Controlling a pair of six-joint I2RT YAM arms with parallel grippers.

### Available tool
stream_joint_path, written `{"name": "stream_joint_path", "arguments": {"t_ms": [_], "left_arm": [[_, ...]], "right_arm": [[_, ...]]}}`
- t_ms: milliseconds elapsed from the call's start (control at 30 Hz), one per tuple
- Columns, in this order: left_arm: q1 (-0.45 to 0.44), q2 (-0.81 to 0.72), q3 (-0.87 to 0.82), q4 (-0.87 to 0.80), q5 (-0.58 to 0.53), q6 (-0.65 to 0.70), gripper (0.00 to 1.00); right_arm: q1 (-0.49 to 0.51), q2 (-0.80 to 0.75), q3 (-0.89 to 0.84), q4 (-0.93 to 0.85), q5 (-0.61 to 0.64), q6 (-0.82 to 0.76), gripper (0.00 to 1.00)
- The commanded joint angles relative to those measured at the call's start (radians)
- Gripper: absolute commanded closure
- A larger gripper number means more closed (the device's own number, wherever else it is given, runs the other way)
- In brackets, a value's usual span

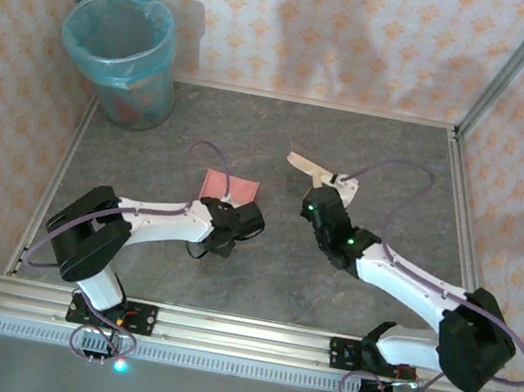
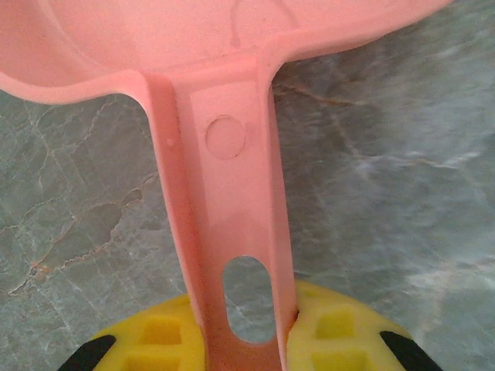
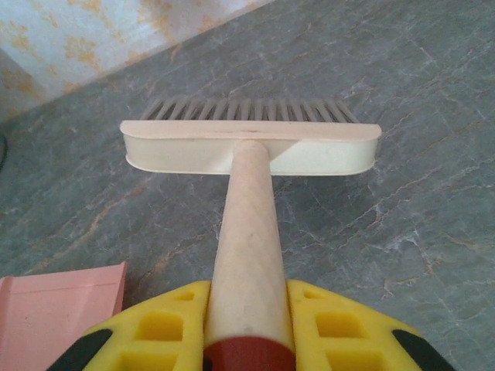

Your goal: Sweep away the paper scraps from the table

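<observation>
On the table (image 1: 256, 286), a dark grey marbled slab edged by rails (image 1: 219, 326), two tools sit near the middle. Reddish patches show through the side of the bin (image 1: 148, 95) in the far left corner; whether these are the scraps cannot be told.

The left gripper (image 1: 230, 206) is clamped on the handle of the pink dustpan (image 1: 228, 187), whose pan lies on the far side of the wrist. From the left wrist, the handle runs between the yellow fingers (image 2: 155, 340) of that gripper (image 2: 244, 348), up to the dustpan (image 2: 224, 46).

The right gripper (image 1: 328, 196) is closed on the handle of the brush (image 1: 306, 167), just right of the dustpan and apart from it. From the right wrist, the gripper (image 3: 249, 340) pinches the brush (image 3: 251, 147), bristles pointing toward the far wall (image 3: 116, 31), with a dustpan (image 3: 62, 309) corner at lower left.
</observation>
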Motion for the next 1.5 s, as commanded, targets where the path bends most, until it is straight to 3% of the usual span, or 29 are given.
{"name": "stream_joint_path", "arguments": {"t_ms": [0, 67, 233, 433, 633, 767, 967, 1200, 1467], "left_arm": [[0.013, 0.029, 0.022, 0.000, 0.005, 0.001, 1.00], [0.018, 0.038, 0.027, -0.001, 0.006, -0.001, 0.99], [0.031, 0.041, 0.027, 0.000, -0.023, -0.009, 0.80], [0.036, 0.002, 0.014, 0.008, -0.037, -0.020, 0.64], [0.036, -0.112, -0.027, 0.037, -0.053, -0.031, 0.31], [0.035, -0.247, -0.090, 0.074, -0.076, -0.047, 0.17], [0.036, -0.501, -0.192, 0.096, -0.171, -0.081, 0.07], [0.037, -0.782, -0.294, 0.077, -0.280, -0.131, 0.03], [0.037, -0.943, -0.335, 0.054, -0.341, -0.162, 0.01]], "right_arm": [[0.013, 0.076, 0.102, -0.116, 0.068, 0.010, 0.98], [0.018, 0.120, 0.150, -0.166, 0.077, 0.013, 0.97], [0.030, 0.203, 0.219, -0.220, 0.069, 0.013, 0.93], [0.052, 0.316, 0.313, -0.284, 0.012, -0.002, 0.87], [0.075, 0.288, 0.282, -0.261, 0.039, 0.002, 0.84], [0.079, 0.253, 0.248, -0.249, 0.033, 0.018, 0.76], [0.083, 0.266, 0.248, -0.286, 0.003, 0.061, 0.73], [0.101, 0.267, 0.199, -0.286, -0.050, 0.147, 0.73], [0.125, 0.213, 0.120, -0.249, -0.054, 0.199, 0.70]]}}
